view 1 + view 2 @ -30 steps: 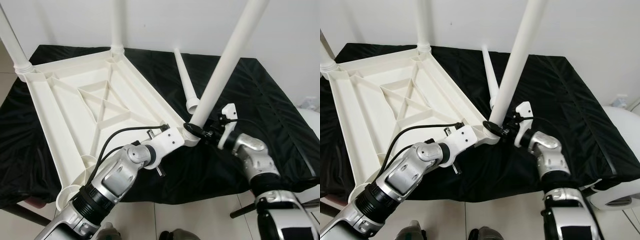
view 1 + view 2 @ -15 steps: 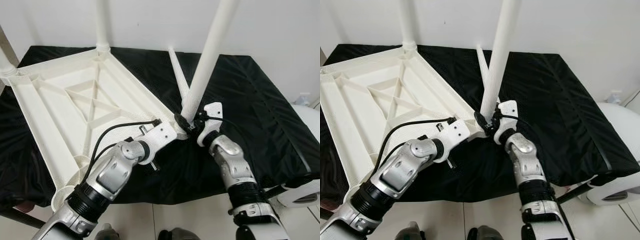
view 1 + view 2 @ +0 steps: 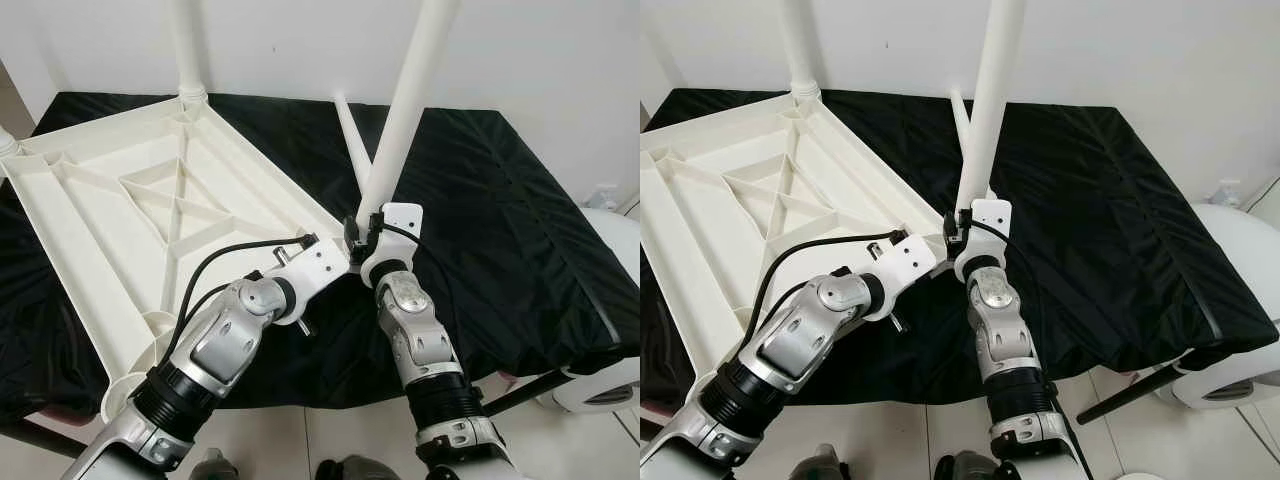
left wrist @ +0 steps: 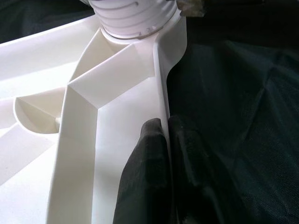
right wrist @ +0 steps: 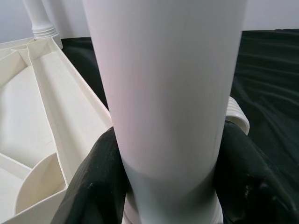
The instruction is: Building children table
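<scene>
The white table top [image 3: 250, 165] lies upside down on black cloth [image 3: 500, 200]. An upright leg [image 3: 185, 50] stands in its far corner, and another leg [image 3: 4, 145] at the far left. My right gripper [image 3: 362, 230] is shut on the base of a third leg [image 3: 410, 100], which stands almost upright on the near right corner socket; its fingers [image 5: 98, 163] clasp the leg [image 5: 168, 70] from both sides. My left gripper [image 4: 166, 123] is shut on the table top's rim [image 4: 161, 79] just beside that corner. A loose leg [image 3: 348, 130] lies on the cloth behind.
Round sockets [image 3: 130, 390] at the near left corner hold nothing. The cloth-covered surface ends close in front of me, with tiled floor below. A white rounded object [image 3: 612, 385] sits on the floor at the right. A white wall stands behind.
The held leg has kept nearly the same tilt over the corner. My right forearm has moved left, under it. The camera has also shifted; the left gripper keeps its hold.
</scene>
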